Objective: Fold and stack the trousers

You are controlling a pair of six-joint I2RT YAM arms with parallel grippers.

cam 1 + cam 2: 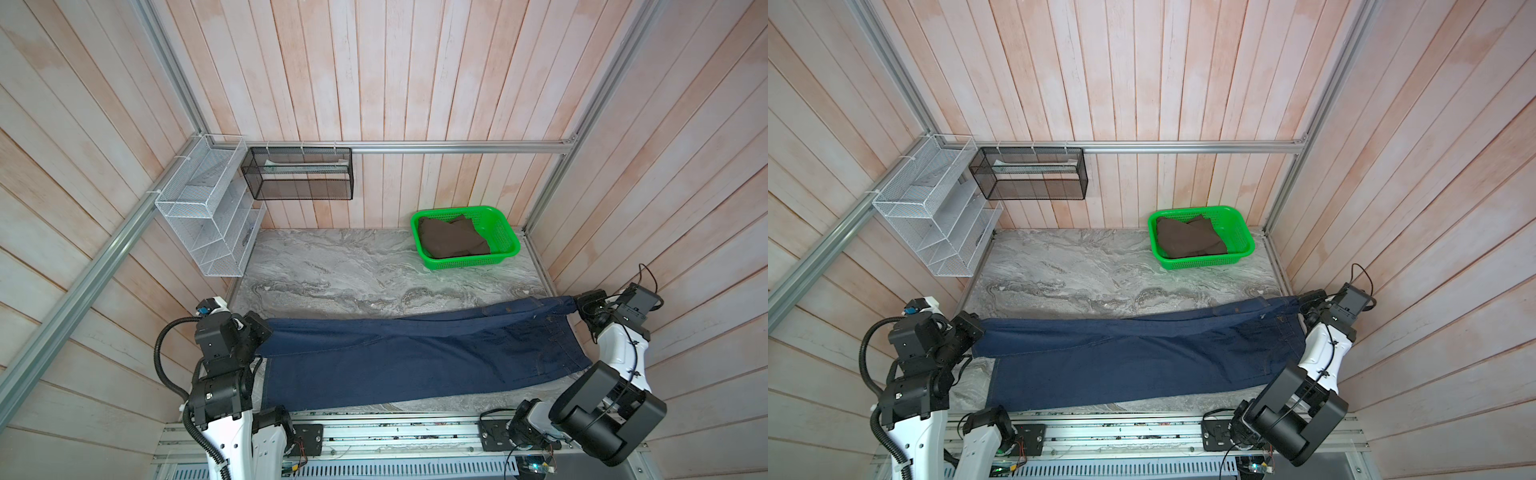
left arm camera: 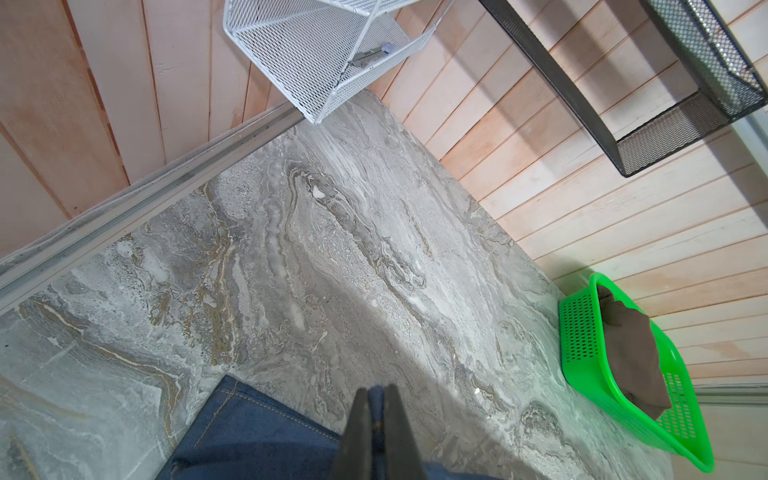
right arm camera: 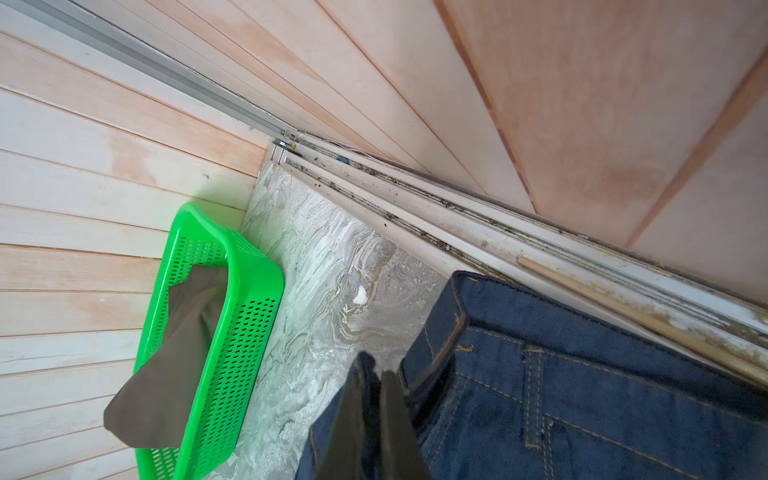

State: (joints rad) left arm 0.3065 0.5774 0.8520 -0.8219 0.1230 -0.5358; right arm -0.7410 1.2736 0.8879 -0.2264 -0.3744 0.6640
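Observation:
The trousers [image 1: 415, 357] [image 1: 1133, 357], dark navy denim with tan stitching, are stretched lengthwise across the front of the marble table [image 1: 332, 270]. Their upper edge is lifted and taut; the lower part lies on the table. My left gripper [image 1: 268, 332] [image 1: 978, 332] is at the left end, shut on a leg hem. In the left wrist view denim [image 2: 257, 432] is pinched between the fingers of that gripper [image 2: 377, 392]. My right gripper [image 1: 575, 305] [image 1: 1300, 301] is at the right end, shut on the waistband. The right wrist view shows this gripper [image 3: 374, 370] clamping a fold, belt loops [image 3: 536, 395] beside it.
A green basket [image 1: 469, 262] [image 1: 1204, 262] with a folded brown cloth [image 1: 451, 239] stands at the back right corner. A white wire rack [image 1: 208, 216] and a black mesh shelf [image 1: 299, 178] hang at the back left. Wooden walls enclose the table closely.

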